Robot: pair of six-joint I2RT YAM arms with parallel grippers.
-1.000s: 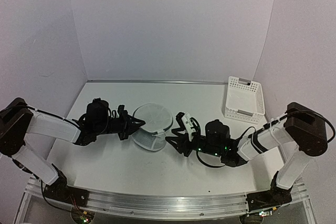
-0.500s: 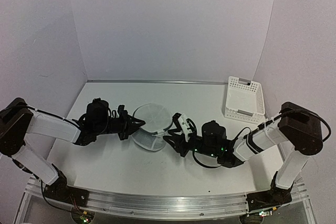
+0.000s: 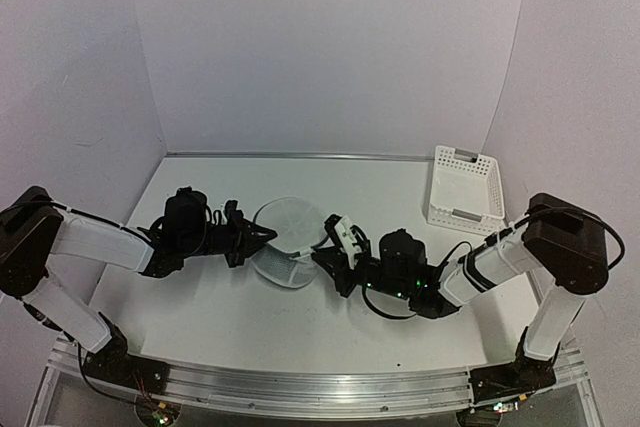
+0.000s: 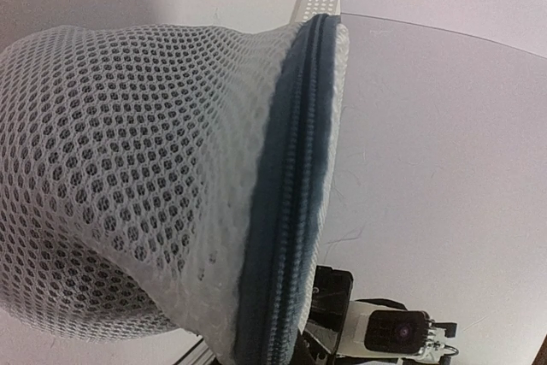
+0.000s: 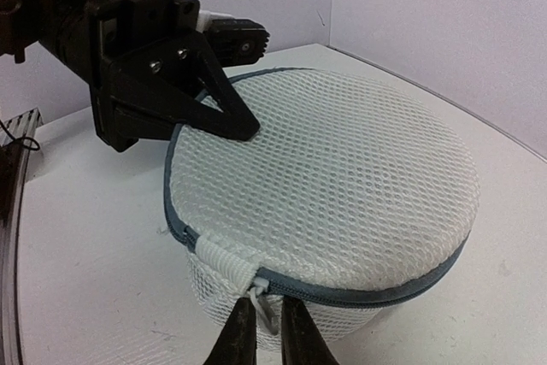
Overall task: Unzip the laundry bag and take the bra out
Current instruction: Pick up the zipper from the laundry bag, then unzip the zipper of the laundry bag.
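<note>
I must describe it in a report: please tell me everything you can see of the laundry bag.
The laundry bag is a small round pouch of white mesh with a domed lid, standing on the table. A blue-grey zip runs around its rim, closed where visible. The left gripper pinches its rim at one side; the fingertips of the right gripper flank the zipper pull opposite.

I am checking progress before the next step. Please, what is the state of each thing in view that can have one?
laundry bag, lid side up, not collapsed.
zipper, closed along the part shown.
zipper pull, between the right gripper's fingertips, not yet pinched.
left gripper, shut on the laundry bag's rim.
right gripper, closing on the zipper pull.
basket, upright, apart from the bag.
bra, not seen in any view.
</note>
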